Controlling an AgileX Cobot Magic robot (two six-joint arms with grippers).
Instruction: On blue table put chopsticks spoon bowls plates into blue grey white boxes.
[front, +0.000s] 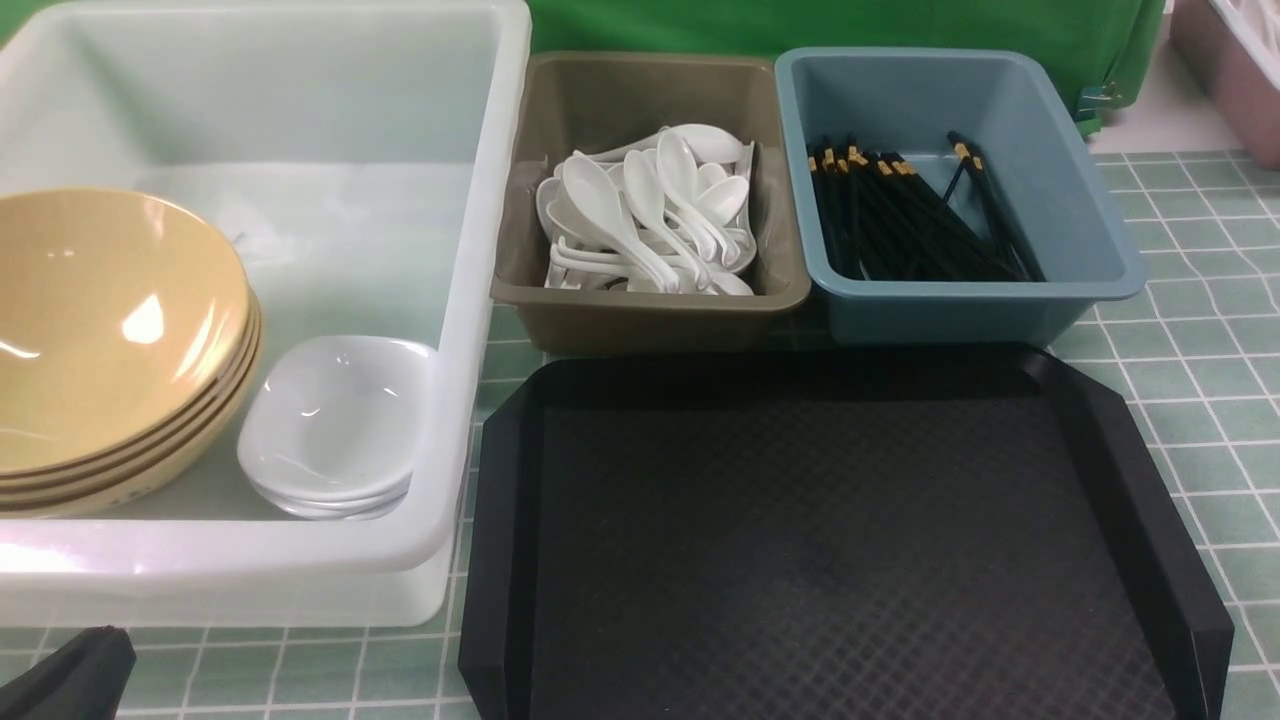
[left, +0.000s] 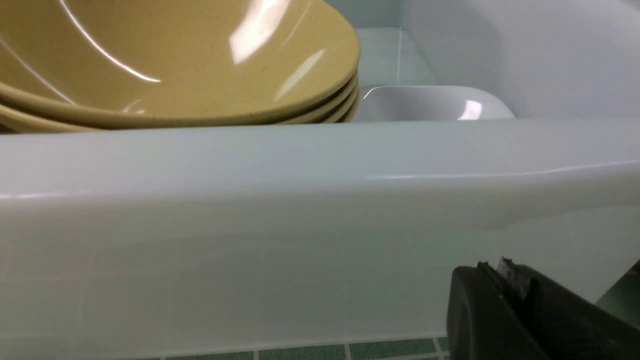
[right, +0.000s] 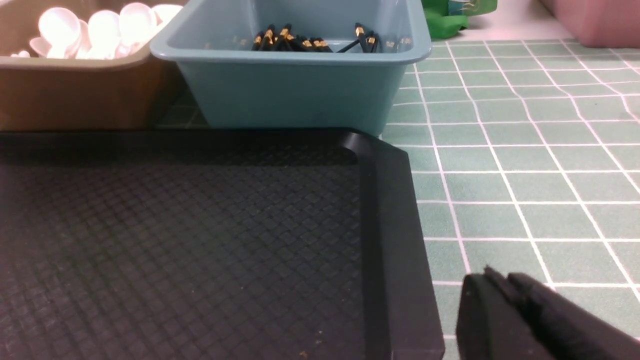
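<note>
Already everything seems sorted. On the blue table (front: 1180, 330) the three bins line the far edge: the big white tub (front: 470, 330) at the left, the grey-brown bin (front: 640, 305) in the middle, the blue bin (front: 1080, 190) to its right. Inside the tub, a stack of tan bowls (front: 110, 330) sits tilted at the near left, and a small stack of white plates (front: 335, 425) lies just beside it, touching. White spoons (front: 650, 210) are heaped in the grey-brown bin; black chopsticks (front: 900, 215) with gold bands lie in the blue one. The black tray (front: 830, 540) at the near edge, in front of the two smaller bins, is bare.

The left gripper (left: 505, 272) rests low just outside the tub's near wall, jaws pressed together, holding nothing. The right gripper (right: 500, 285) hangs beside the tray's right rim over the tiles; its jaws look nearly together, though I cannot tell for sure.
</note>
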